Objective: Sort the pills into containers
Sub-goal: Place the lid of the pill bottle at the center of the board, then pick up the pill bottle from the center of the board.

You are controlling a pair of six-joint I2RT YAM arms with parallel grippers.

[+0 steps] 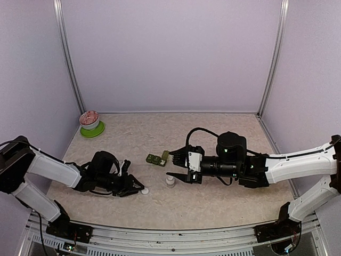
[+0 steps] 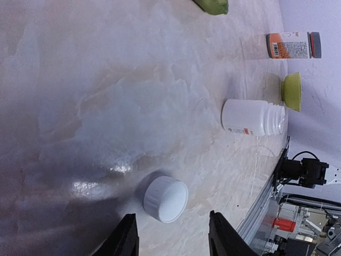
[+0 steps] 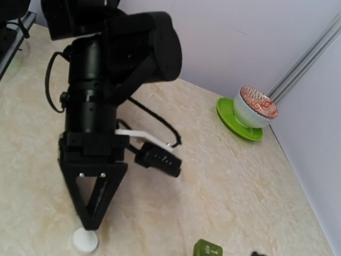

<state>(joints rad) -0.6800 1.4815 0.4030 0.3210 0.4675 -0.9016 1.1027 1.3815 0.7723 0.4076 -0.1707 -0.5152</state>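
Note:
The dark green containers strip [image 1: 155, 159] lies mid-table, and its end shows in the right wrist view [image 3: 207, 249] and the left wrist view [image 2: 212, 5]. A white pill bottle [image 1: 170, 181] stands open just in front of it and also shows in the left wrist view [image 2: 250, 117]. Its white cap [image 1: 145, 190] lies on the table. My left gripper [image 2: 173, 240] is open and low, with the cap [image 2: 166, 198] just ahead of its fingertips. My right gripper [image 1: 175, 165] is open and empty, hovering beside the strip and above the bottle. No loose pills show.
A white patterned bowl [image 1: 89, 119] on a lime-green saucer [image 1: 92, 130] stands at the far left. An orange-labelled bottle [image 2: 292, 45] and a lime-green dish [image 2: 292, 92] stand beyond the white bottle. The front rail [image 1: 170, 234] runs along the near edge.

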